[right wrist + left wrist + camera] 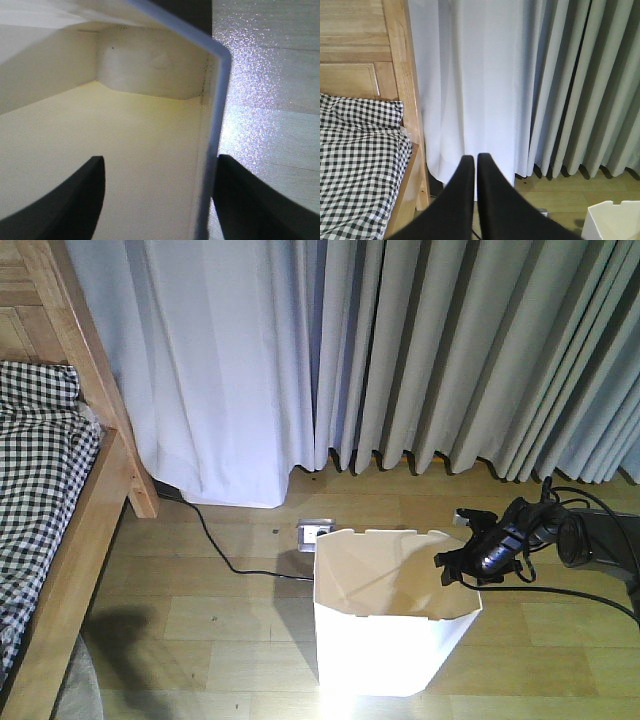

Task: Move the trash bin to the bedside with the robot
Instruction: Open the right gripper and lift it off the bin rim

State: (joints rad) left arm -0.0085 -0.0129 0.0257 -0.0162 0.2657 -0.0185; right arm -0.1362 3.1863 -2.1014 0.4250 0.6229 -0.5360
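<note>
The white trash bin stands on the wooden floor, right of the bed with its light wooden frame and checked bedding. My right gripper reaches from the right over the bin's right rim. In the right wrist view the right gripper is open and straddles the bin's wall: one finger inside the cream interior, the other outside close to the wall. My left gripper is shut on nothing, held in the air facing the curtain, with the bed at left and the bin's corner at lower right.
Grey and white curtains hang along the back wall. A black cable runs across the floor to a small floor socket just behind the bin. Bare floor lies between the bin and the bed frame.
</note>
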